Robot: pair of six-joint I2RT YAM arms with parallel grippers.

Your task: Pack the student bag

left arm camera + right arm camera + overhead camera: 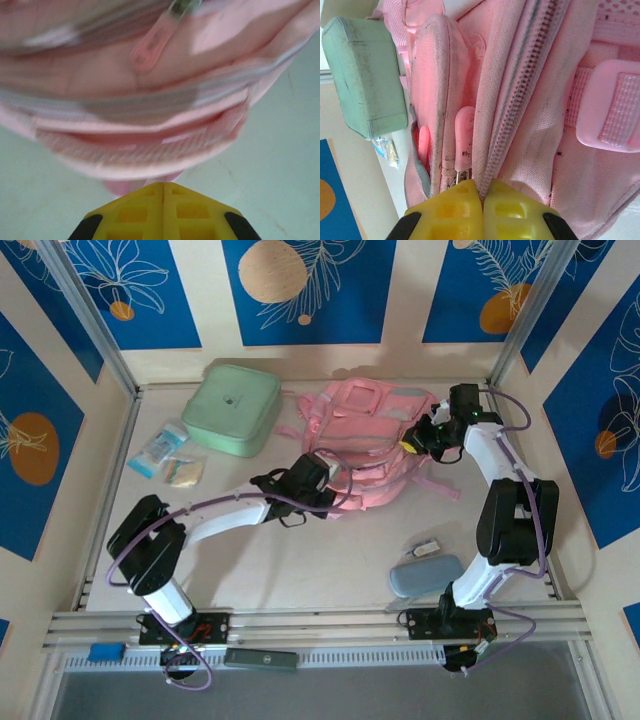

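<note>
Top external view: student bag (365, 435) lies flat at far-centre of the table (300, 565), w/ a mint green case (232, 408) just beside its left edge. My left gripper (333, 483) sits at the bag's near edge. My right gripper (410, 445) is on the bag's right side, against the fabric.

Left wrist cam: my left gripper (163, 185) has its yellow fingers pressed together, no gap. Bag (150, 100) is close ahead and blurred, grey zip lines running across it, w/ a pink zip pull (152, 47) up top. A pink bit of bag sits right at my tips; can't tell if it's nipped.

Right wrist cam: my right gripper (482, 189) is clamped on the bag (530, 100). A zip edge runs down btwn my fingers. Another pink pull (463, 135) hangs just left of that zip line, and the mint case (362, 75) is at upper left.

Elsewhere on the table: a grey-blue pouch (425, 575) near my right arm's base, a small white item (428, 548) just behind it, and two small packets (160, 448) at far left near the mint case.
</note>
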